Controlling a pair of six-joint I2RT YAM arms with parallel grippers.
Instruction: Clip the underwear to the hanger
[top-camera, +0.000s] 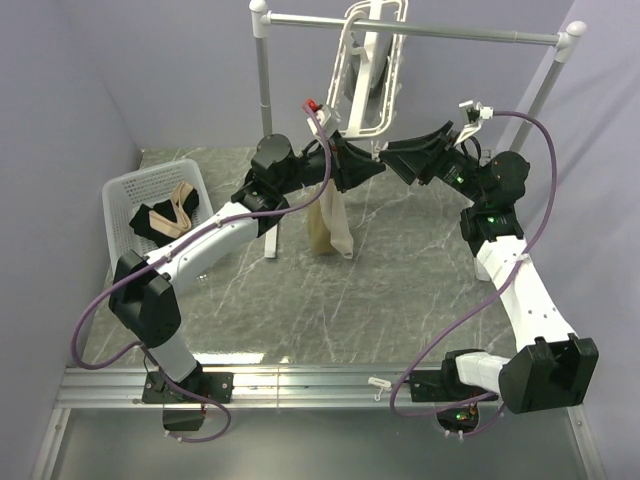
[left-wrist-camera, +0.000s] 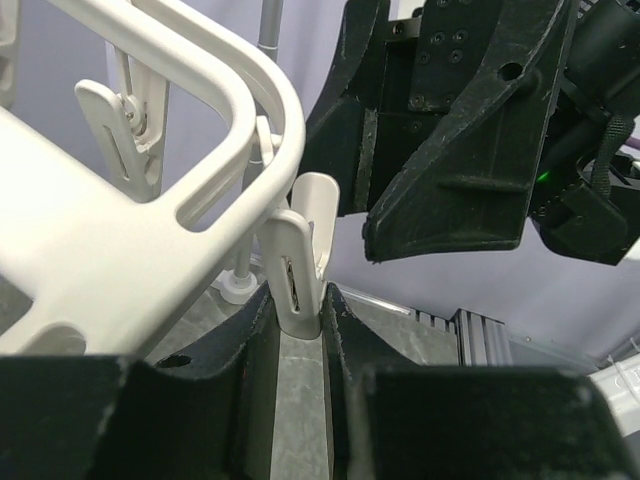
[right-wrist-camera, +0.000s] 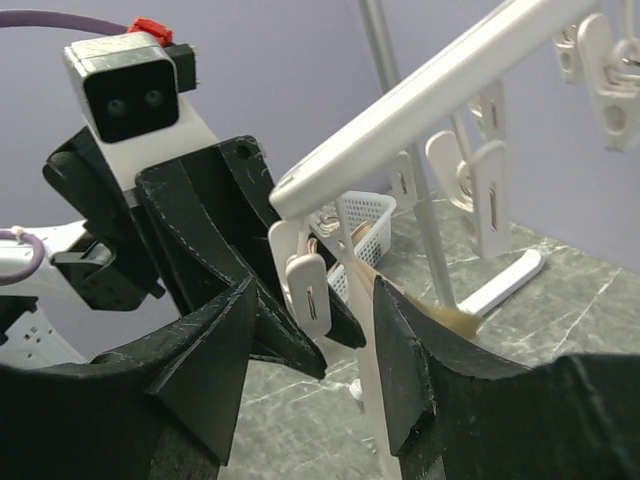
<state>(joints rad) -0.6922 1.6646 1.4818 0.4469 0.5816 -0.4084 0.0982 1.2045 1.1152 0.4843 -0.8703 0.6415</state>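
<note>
Lavender walls (top-camera: 60, 100) close in a grey marbled table (top-camera: 400, 290), arm bases at its near edge. We find the underwear (top-camera: 331, 228) hanging as a narrow tan fold over the table's mid-far part. Its top is just under the spot where the two arms meet and its lower end is near the tabletop; we can't tell whether it touches.

In the R wrist view a strip of the same tan fabric shows just beside a clip (right-wrist-camera: 306, 287) and runs to the inner face of one finger (right-wrist-camera: 400, 370). What carries the cloth up top we can't make out.

Just above, the hanger (left-wrist-camera: 90, 250) dangles tilted from the far rail, a corner of its white frame over both grippers. The left gripper (left-wrist-camera: 298, 312) is pressed together on the lower end of that clip, which stands upright btw. its fingers w/ its two paddles splayed at the top. The right gripper (right-wrist-camera: 315, 292) faces it from the right w/ jaws spread wide and nothing pinched; clip and fabric edge sit in the gap.

More clips (right-wrist-camera: 480, 190) hang along the frame's bars. Further out, the silver rail stand (top-camera: 420, 28) spans the far side on white-capped posts. At far left a white basket (top-camera: 118, 222) holds black and beige cloth pieces (top-camera: 165, 217), well apart from the rest.
</note>
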